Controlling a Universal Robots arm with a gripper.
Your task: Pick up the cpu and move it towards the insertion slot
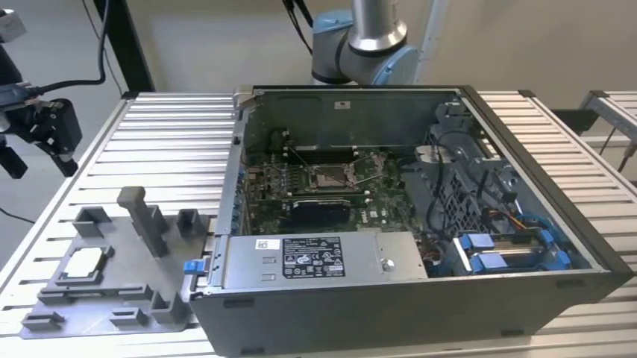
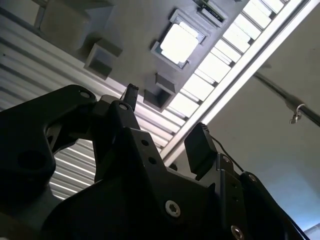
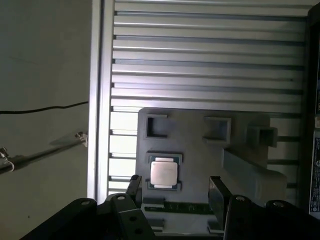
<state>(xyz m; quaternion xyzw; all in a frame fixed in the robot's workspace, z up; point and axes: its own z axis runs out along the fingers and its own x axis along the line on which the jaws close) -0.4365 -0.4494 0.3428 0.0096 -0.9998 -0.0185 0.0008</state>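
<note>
Claw [image 3: 174,184] spread, cpu [image 3: 164,173] in fixture plate [image 3: 200,160] recess, grey blocks [image 3: 216,129] around

What you're driving
Silver tube arm [image 1: 377,19] with pale blue joint caps [image 1: 398,63]; your matte black pincer [image 3: 175,189] shows small round silver screws [image 2: 172,208].

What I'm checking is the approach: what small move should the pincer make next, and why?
Probably ease the open pincer down toward the cpu, centring on it. The cpu lies untouched in its seat on the grey plate, and the pincer hangs above it, holding nothing.
</note>
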